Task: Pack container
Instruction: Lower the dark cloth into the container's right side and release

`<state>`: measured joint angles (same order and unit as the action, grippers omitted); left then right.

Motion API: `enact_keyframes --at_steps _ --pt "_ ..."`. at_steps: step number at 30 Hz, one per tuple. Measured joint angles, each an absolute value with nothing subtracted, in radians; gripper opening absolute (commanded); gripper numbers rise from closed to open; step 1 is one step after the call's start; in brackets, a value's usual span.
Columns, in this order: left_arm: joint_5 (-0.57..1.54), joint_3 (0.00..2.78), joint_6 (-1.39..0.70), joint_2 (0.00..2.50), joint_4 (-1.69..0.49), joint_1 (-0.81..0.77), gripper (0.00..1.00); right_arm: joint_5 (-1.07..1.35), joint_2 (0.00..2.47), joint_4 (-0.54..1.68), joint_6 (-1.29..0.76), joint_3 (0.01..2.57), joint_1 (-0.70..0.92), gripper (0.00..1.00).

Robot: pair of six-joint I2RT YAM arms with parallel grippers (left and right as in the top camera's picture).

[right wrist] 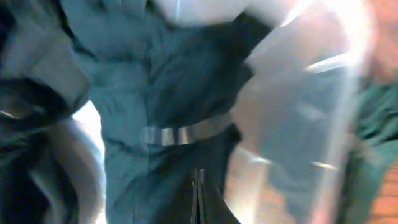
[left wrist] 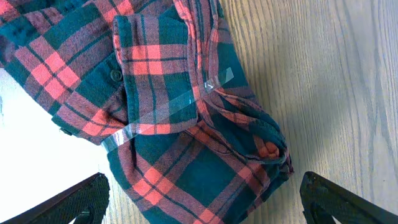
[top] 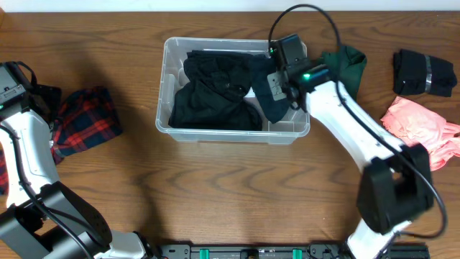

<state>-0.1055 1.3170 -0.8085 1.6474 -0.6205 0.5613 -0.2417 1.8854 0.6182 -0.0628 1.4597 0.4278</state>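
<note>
Overhead top-down, far; wrists close: left on plaid shirt (left wrist: pixel 180 124), right in container (top: pixel 233 135).

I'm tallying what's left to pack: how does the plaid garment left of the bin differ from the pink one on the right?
The plaid garment is red and dark checked; the pink garment is plain. The plaid garment lies under the left gripper, whose fingers are spread; the pink garment has no gripper near it. Both lie on the table, outside the container.

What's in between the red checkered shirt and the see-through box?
Nothing, just bare wooden table. The overhead view shows an empty stretch of wood between the red plaid shirt and the container.
</note>
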Motion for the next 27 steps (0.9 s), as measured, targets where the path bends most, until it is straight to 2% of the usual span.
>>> enact_keyframes --at_steps 9,18,27 --pt "-0.105 1.317 -0.809 1.647 -0.62 0.561 0.98 -0.219 1.982 0.673 -0.059 1.46 0.428 0.01" --pt "-0.105 1.317 -0.809 1.647 -0.62 0.561 0.98 -0.097 1.999 0.652 -0.056 1.465 0.427 0.01" --pt "-0.105 1.317 -0.809 1.647 -0.62 0.561 0.98 -0.259 1.997 0.633 -0.039 1.525 0.429 0.01"
